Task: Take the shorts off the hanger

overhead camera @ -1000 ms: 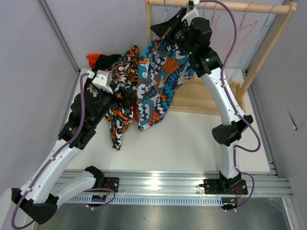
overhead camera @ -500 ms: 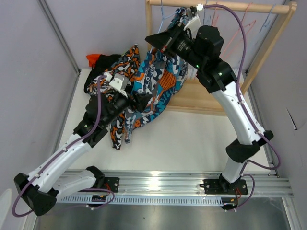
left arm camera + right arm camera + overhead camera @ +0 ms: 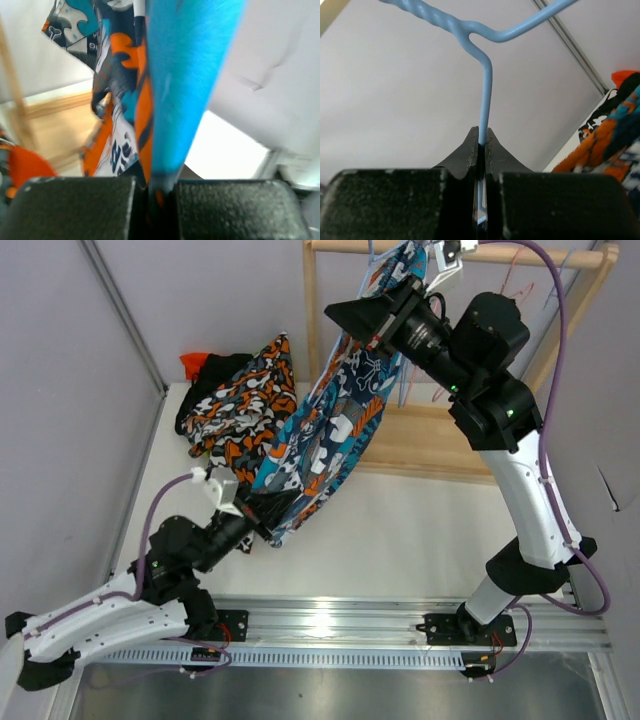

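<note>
A pair of blue, orange, white and black blotch-patterned shorts (image 3: pixel 320 430) stretches in a taut diagonal from the top of the rack down toward the near left. My right gripper (image 3: pixel 338 312) is up by the rail. In the right wrist view it (image 3: pixel 481 139) is shut on the wire of a light-blue hanger (image 3: pixel 487 75). My left gripper (image 3: pixel 260 517) is well above the table, shut on the lower edge of the shorts. Its wrist view shows blue and orange fabric (image 3: pixel 175 75) pinched between the pads of that gripper (image 3: pixel 155 187). Where the shorts meet the hanger is hidden.
A heap of other shorts (image 3: pixel 225 400), patterned, black and orange-red, lies at the back left of the table. The wooden rack has an upright post (image 3: pixel 309 330), a top rail (image 3: pixel 520 254) and a base board (image 3: pixel 430 445). Red wire hangers (image 3: pixel 512 280) hang from the rail.
My left gripper went from open to shut on the shorts' lower edge and pulled back toward the near side. My right arm lifted the hanger up and right, and the shorts stretched taut.
</note>
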Controlling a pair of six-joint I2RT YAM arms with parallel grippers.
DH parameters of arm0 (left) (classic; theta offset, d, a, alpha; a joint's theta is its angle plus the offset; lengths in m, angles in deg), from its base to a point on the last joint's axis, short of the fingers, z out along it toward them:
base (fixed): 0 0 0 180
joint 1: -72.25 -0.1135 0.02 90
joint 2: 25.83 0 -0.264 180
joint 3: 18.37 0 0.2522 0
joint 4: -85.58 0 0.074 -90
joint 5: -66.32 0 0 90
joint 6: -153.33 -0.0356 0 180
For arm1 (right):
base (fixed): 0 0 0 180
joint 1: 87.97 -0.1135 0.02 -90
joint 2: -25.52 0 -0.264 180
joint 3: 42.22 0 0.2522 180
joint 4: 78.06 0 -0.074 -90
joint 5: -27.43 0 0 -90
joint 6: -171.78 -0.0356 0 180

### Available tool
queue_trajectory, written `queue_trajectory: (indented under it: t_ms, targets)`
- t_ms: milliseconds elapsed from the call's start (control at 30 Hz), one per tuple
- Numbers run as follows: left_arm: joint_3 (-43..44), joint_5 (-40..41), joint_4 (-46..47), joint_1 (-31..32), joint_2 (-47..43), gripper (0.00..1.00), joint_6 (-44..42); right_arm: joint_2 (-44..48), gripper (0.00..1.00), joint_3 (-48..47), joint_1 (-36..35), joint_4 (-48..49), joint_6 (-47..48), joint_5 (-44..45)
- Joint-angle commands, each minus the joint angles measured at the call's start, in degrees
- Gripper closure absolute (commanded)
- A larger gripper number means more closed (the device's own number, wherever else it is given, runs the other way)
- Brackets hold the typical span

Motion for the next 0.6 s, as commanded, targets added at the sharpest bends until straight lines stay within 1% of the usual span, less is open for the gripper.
queue_trajectory:
  t_ms: [0,33,67,200,233,333,367,400,467,500,533,567]
  targets:
    - [-6.4,12.3,-6.2,7.6,-6.4,1.00,4.5,0.3,1.00,-5.4,5.7,8.2,0.0,0.4]
    - [-6.8,15.4,-9.1,9.8,-8.0,1.00,5.4,0.3,1.00,-5.2,6.4,8.3,-1.4,-0.1]
    - [-7.5,16.8,-9.9,10.5,-8.3,1.00,5.6,0.5,1.00,-4.9,6.7,8.6,-1.9,-0.5]
    - [-5.8,19.8,-11.3,10.9,-5.1,1.00,4.4,2.1,1.00,-1.9,7.0,11.1,-4.2,-1.5]
    - [-4.7,20.0,-10.8,10.9,-2.1,1.00,2.7,2.4,1.00,-1.5,6.9,11.5,-5.0,-2.1]
    - [-3.6,21.9,-8.3,10.8,3.6,1.00,0.9,2.6,1.00,-2.2,7.5,12.1,-7.3,-2.9]
    - [-3.6,22.2,-7.1,10.8,7.0,1.00,0.7,2.5,1.00,-2.7,8.4,12.3,-8.4,-4.7]
    - [-3.4,23.0,-3.7,10.7,8.4,1.00,0.4,2.6,1.00,-2.9,8.8,12.3,-10.5,-5.7]
    - [-1.4,23.3,-0.8,9.0,12.2,1.00,-1.6,3.5,1.00,-2.6,8.5,11.2,-12.6,-8.0]
    - [1.1,21.3,0.9,7.1,13.6,1.00,-2.3,4.2,1.00,-0.3,7.7,11.2,-14.6,-8.5]
    - [4.5,19.7,1.0,2.3,15.3,1.00,-2.9,6.8,1.00,1.7,6.5,11.4,-15.5,-8.4]
    - [9.0,17.9,0.7,-0.5,17.1,1.00,-2.8,8.5,1.00,4.3,5.0,12.5,-16.4,-7.7]
